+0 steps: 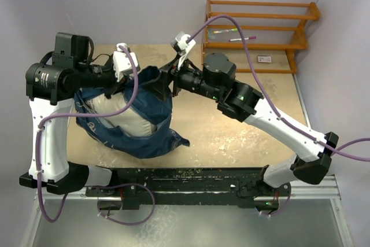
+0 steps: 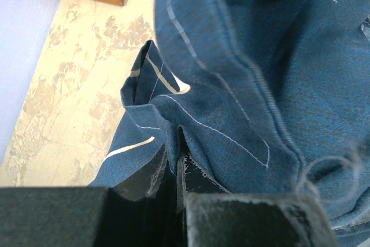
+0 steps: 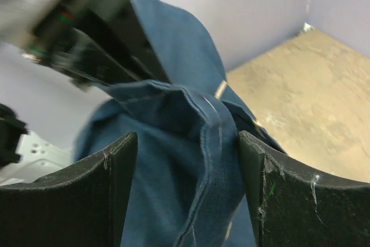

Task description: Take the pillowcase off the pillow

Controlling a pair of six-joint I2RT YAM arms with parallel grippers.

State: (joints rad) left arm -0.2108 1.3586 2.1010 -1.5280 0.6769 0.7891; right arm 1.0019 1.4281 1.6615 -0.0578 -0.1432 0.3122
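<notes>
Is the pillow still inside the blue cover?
Partly. The cream pillow shows through the opening of the pillowcase, which still wraps its sides.

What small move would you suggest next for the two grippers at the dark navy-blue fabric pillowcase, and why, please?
Probably close the right gripper on the hem fold. It lies between its open fingers, while the left gripper already pinches the dark navy-blue fabric pillowcase and the plump cream pillow remains mostly inside.

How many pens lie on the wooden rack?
2: one pen on the wooden rack upper slats, another pen just below it. Others may be hidden.

Lavender walls (image 1: 115, 4), wooden rack (image 1: 260, 33), seemingly
</notes>
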